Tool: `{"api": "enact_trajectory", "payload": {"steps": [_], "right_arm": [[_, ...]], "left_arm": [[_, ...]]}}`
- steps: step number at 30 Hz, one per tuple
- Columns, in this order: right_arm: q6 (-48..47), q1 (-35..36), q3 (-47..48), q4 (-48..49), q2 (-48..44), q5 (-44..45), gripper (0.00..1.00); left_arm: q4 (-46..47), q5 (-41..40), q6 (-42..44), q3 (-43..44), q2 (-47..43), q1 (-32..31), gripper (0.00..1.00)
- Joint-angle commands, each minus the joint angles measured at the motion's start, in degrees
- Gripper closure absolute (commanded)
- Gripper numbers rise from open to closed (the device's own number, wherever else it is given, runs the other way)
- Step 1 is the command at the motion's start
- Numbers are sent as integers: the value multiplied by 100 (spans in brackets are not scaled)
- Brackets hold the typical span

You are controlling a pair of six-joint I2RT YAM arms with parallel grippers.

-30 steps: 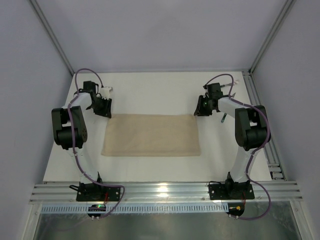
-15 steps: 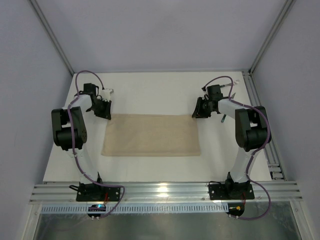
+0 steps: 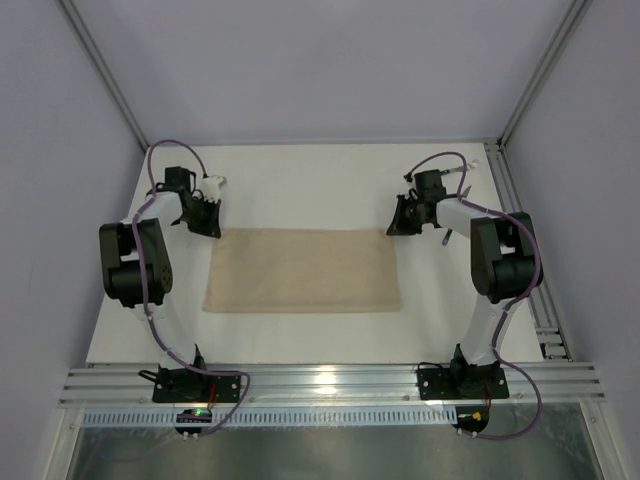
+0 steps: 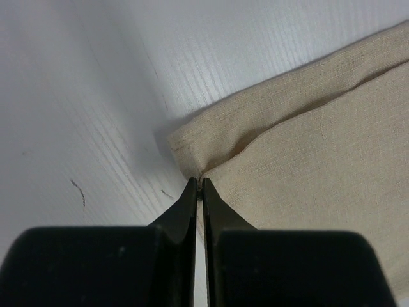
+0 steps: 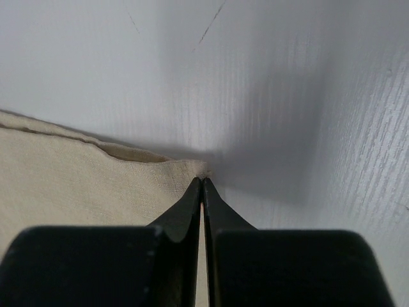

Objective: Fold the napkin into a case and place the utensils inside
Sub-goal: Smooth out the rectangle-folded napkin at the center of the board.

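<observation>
The napkin (image 3: pixel 300 270) lies flat on the white table as a beige rectangle, folded double. My left gripper (image 3: pixel 212 232) is at its far left corner. In the left wrist view the left gripper (image 4: pixel 199 181) is shut, its tips pinching the napkin (image 4: pixel 307 128) where the upper layer's corner meets the lower one. My right gripper (image 3: pixel 392 230) is at the far right corner. In the right wrist view the right gripper (image 5: pixel 202 180) is shut on the very tip of the napkin (image 5: pixel 77 185). The utensils are on the table's right side, partly hidden by the right arm. No case has been formed.
A short dark sliver (image 3: pixel 447 238) pokes out by the right arm's forearm; it is part of the utensils. An aluminium rail (image 3: pixel 520 230) runs along the table's right edge. Grey walls close in the back and both sides.
Both grippers have gone from partly open to shut on the napkin's far corners. The left arm's elbow has drifted slightly left. The napkin has not moved.
</observation>
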Motion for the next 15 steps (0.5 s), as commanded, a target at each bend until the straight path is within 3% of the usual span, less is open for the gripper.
{"api": "enact_trajectory", "payload": {"steps": [1,9,13,15], "right_arm": [[1,10,-112,188,-380,125,96],[28,10,-297,259,-706,275,96],[45,10,-271,250,-618,161,96],[71,10,-271,267,-583,108,96]], "left_arm": [[280,182,-89,-62,-384,9,100],[298,112,-160,-10,-438,9,100],[245,59,-99,-1,-280,9,83],[219,59,-90,25,-140,18,83]]}}
